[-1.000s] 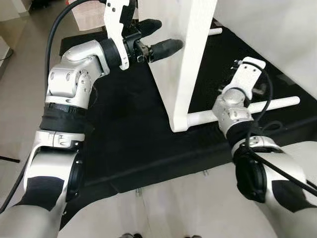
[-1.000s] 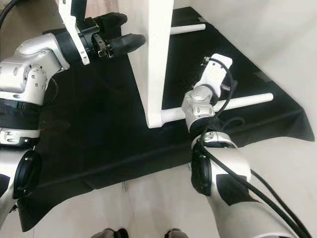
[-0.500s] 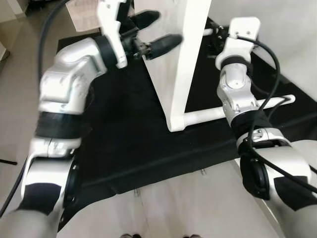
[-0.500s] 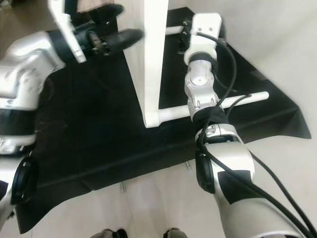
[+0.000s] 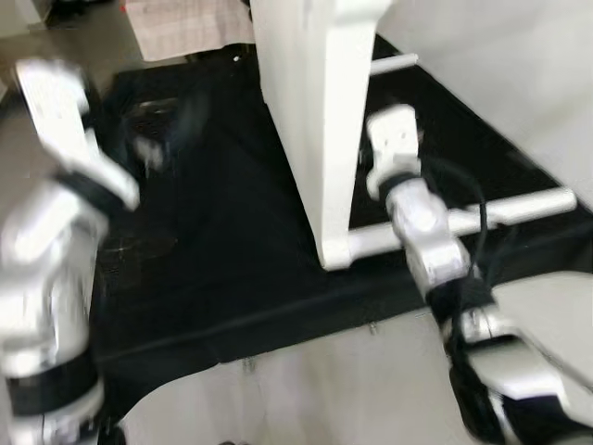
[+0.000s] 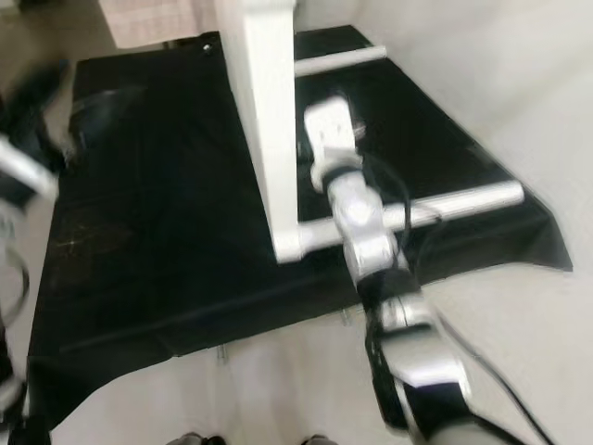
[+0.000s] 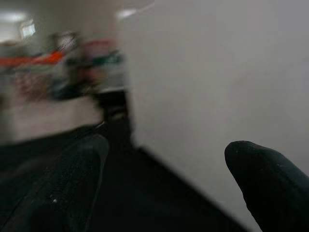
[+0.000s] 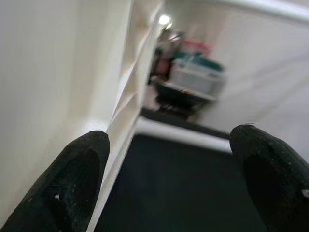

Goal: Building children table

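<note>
The children's table [image 5: 320, 120], white, is tipped on its side on a black mat [image 5: 213, 232], with two round white legs [image 6: 454, 202] sticking out along the mat on the robot's right. The right gripper [image 8: 166, 169] is up close against the tabletop panel, between those legs, fingers spread wide with nothing in them. The left gripper [image 7: 164, 188] is off on the panel's other side, facing it, also wide open and empty. That arm is heavily blurred. A cloth-covered side table stands beyond the table.

White table panel [image 5: 315, 120] upright (rungs [image 5: 519, 206] attached) on mat.
</note>
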